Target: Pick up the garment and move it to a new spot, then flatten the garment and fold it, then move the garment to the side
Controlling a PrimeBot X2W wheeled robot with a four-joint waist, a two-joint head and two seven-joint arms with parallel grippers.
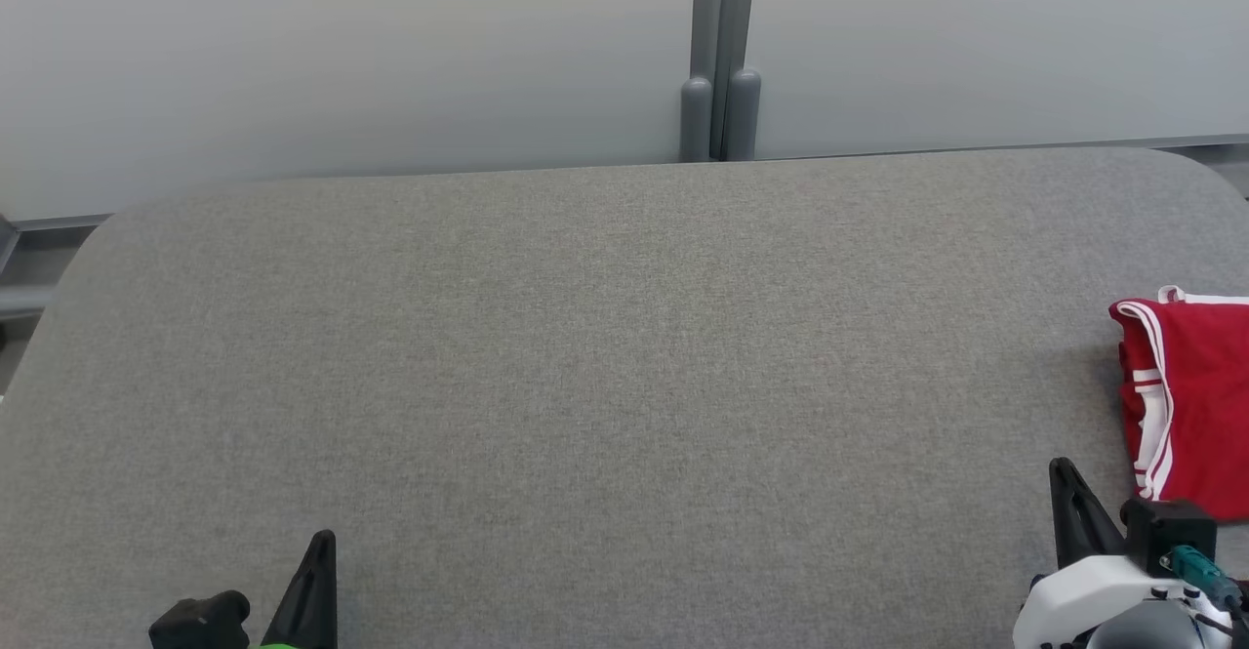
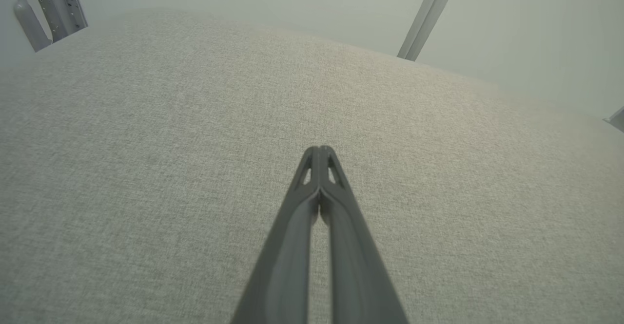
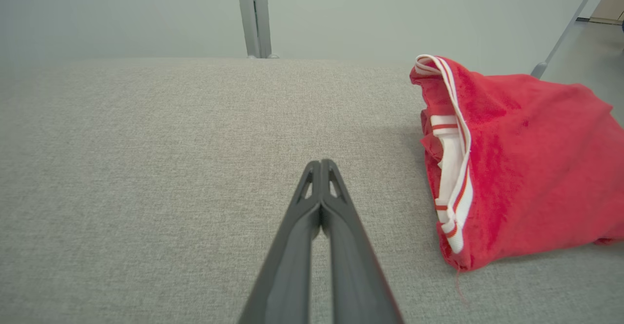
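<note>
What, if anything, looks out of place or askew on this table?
The red garment lies folded in a layered stack at the right side of the table, white-striped trim turned outward, a thread trailing from its near corner. Nothing looks spilled.

The wide grey cloth-covered table (image 1: 585, 366) lies flat and open from the left side to the middle. At its right edge sits a red cloth garment with white stripes (image 1: 1190, 395). Behind the table, a pale grey wall (image 1: 342, 54) blocks the way.
</note>
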